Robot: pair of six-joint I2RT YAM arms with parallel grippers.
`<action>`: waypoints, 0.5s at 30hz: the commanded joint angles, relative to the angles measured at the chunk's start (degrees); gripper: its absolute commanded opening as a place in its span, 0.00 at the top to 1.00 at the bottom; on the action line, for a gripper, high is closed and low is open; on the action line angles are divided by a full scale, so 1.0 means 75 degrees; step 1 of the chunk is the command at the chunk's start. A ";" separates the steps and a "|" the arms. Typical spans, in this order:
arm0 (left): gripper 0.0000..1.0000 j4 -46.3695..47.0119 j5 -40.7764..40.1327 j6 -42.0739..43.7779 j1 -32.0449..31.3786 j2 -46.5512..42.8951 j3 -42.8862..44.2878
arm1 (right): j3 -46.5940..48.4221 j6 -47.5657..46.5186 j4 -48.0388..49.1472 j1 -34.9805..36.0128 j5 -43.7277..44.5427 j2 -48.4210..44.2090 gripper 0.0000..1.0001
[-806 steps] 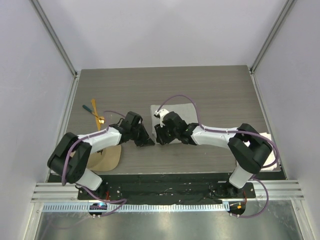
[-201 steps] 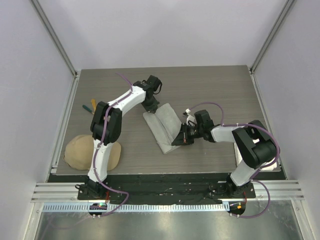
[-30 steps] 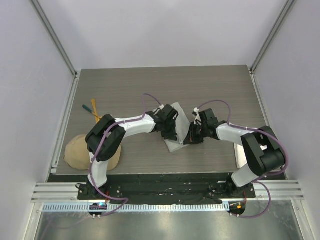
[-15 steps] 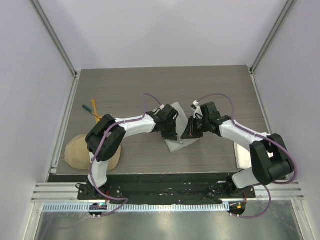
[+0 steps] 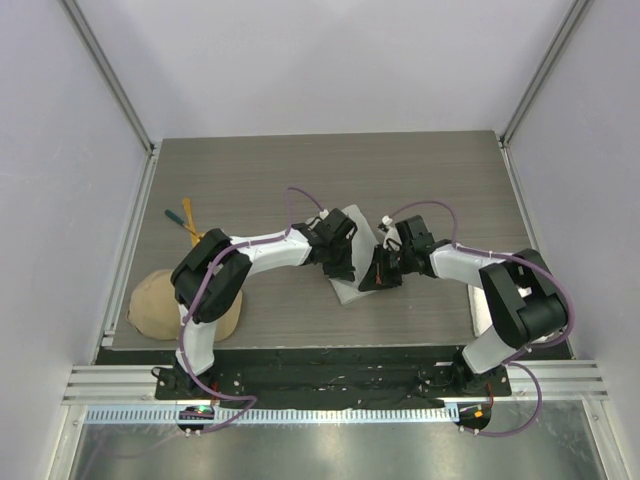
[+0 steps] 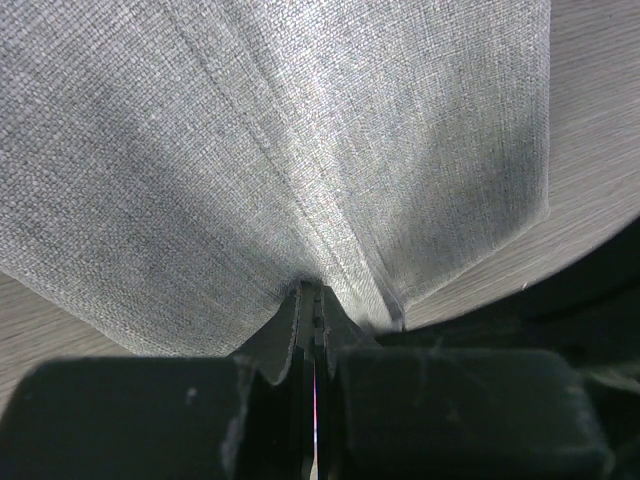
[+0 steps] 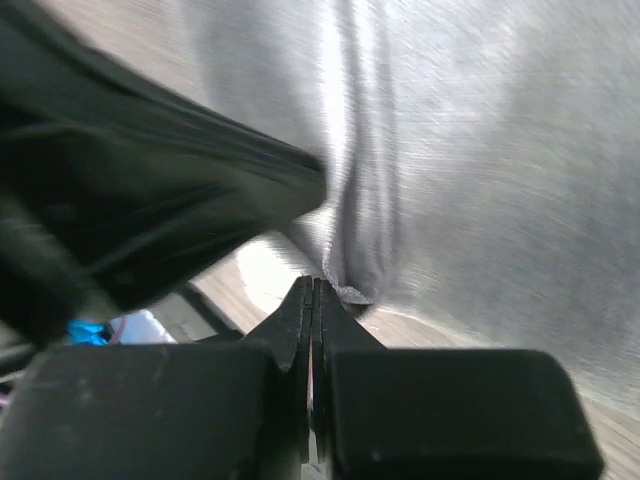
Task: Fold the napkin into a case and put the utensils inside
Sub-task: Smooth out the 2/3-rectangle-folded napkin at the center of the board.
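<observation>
**Left gripper** (image 6: 312,300): The jaws are closed together with only a thin seam between them. They are clamped on a fold of the light grey napkin (image 6: 300,130). A raised crease runs from the fingertips up and away across the cloth. The napkin spreads ahead of the jaws and to both sides of them. Its hemmed corner lies ahead and to the right of the tips, on the wood-grain table (image 6: 600,150).

**Right gripper** (image 7: 313,290): The jaws are pressed together with no visible gap. A gathered ridge of the napkin (image 7: 480,150) meets the fingertips and rises straight ahead of them, so the jaws pinch the cloth at its edge. The rest of the cloth lies ahead and to the right of the tips. A dark, blurred body crosses the view to the left of the jaws.

**Top view**: The left gripper (image 5: 343,268) and the right gripper (image 5: 378,280) face each other, close together. The napkin (image 5: 360,225) lies folded and mostly flat beneath and between them. One end of the napkin extends beyond the jaws toward the far side and the other toward the near side.

**Utensils** (image 5: 186,220): They lie on the table (image 5: 250,170) well to the left of both sets of jaws, apart from the napkin. A tan cap (image 5: 160,300) lies near the table's near-left corner, also well clear of the jaws.
</observation>
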 commanded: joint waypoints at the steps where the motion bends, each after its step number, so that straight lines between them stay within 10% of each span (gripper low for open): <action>1: 1.00 -0.0094 -0.0350 0.0205 -0.0035 -0.0115 0.0109 | -0.0239 -0.0300 -0.0018 0.0044 0.0842 -0.0011 0.99; 15: 0.99 -0.0107 0.0443 0.0489 -0.0070 -0.1052 0.0227 | -0.0544 0.0108 0.0555 0.0044 0.0563 0.0129 0.99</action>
